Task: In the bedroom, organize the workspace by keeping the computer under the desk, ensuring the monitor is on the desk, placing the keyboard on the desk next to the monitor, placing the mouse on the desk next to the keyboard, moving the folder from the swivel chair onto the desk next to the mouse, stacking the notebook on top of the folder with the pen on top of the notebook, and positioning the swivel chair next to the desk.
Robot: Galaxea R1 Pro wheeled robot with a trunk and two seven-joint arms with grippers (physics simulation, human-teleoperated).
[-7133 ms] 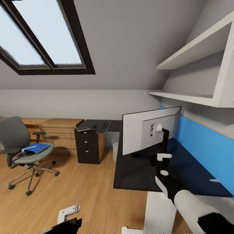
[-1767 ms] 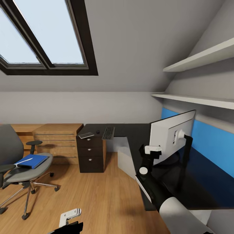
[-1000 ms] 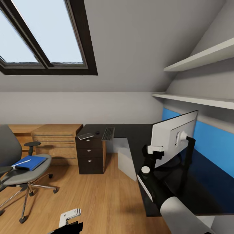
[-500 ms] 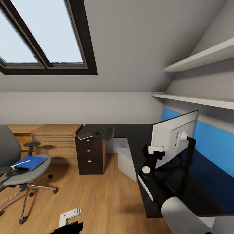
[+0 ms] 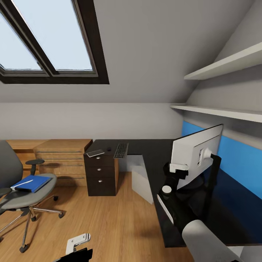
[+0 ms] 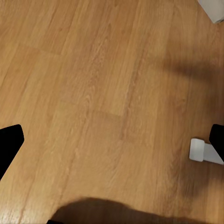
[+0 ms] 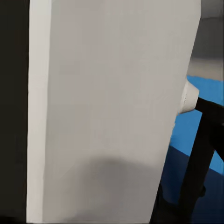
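Your right end effector (image 5: 177, 168) sits against the monitor (image 5: 194, 151) white back edge on the desk (image 5: 153, 153) — grip state can't be told. Left end effector (image 5: 77, 243) hangs low over the floor (image 6: 102, 93), spread — folder (image 5: 30, 183) on swivel chair (image 5: 25, 193), well apart.

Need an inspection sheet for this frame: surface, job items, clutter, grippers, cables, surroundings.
Surface: black L-shaped desk, blue back panel.
Job's things: monitor stands on the desk, white back toward camera; keyboard, mouse and notebook lie on the far wing; blue folder with a white pen on the swivel chair seat; computer under the desk.
Clutter: nothing seen.
Grippers: right gripper at the monitor's near edge, grip unclear; left gripper low over the floor, open.
Cables: nothing seen.
Surroundings: skylight, wall shelves, wooden drawer unit, wood floor.
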